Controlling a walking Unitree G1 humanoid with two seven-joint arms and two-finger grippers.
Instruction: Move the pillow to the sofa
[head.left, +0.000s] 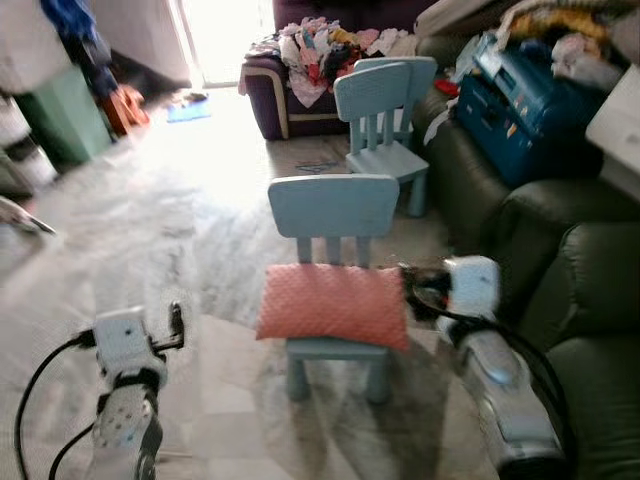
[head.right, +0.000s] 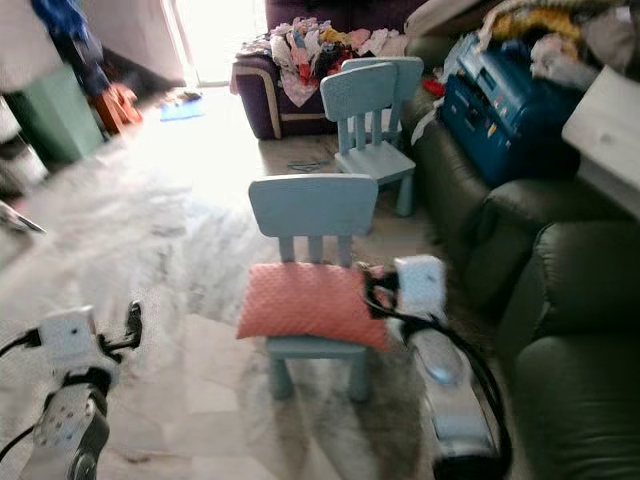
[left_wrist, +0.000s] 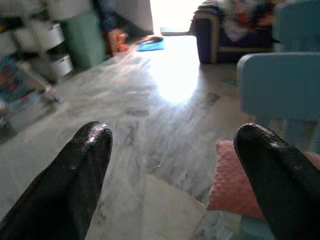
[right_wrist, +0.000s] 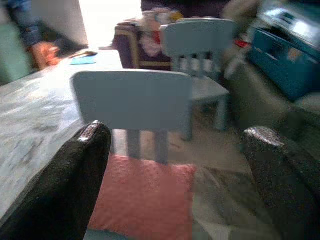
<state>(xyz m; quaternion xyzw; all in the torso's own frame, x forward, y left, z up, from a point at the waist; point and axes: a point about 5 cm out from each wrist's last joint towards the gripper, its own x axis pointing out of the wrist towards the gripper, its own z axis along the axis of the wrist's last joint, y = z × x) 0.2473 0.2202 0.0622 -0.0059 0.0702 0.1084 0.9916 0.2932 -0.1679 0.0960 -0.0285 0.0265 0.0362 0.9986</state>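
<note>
Left eye view puts the dark green sofa (head.left: 590, 330) along my right side, its nearer cushions bare and the far end piled with a blue case (head.left: 525, 100) and loose clothes. A second, purple sofa (head.left: 290, 95) heaped with laundry sits at the back of the room. Straight ahead of me stands a small pale blue chair (head.left: 333, 215), with a second chair (head.left: 385, 125) of the same kind behind it.

The pink pillow (head.left: 335, 305) lies flat on the near chair's seat, overhanging it on both sides. It has not been picked up yet, so I judge I am in the approach, lining both arms up for the grasp.

My right gripper (right_wrist: 175, 165) is just beside the pillow's right edge, raised a little above it, fingers spread wide; the right wrist view looks down between them onto the pillow and the chair back. My left gripper (left_wrist: 172, 165) is lower and off to the pillow's left, not touching, also spread wide, with the pillow's corner near one finger.

Next I would bring both grippers in against the pillow's two ends, squeeze or pinch it, lift it clear of the chair back, then turn right toward the bare green cushions.
</note>
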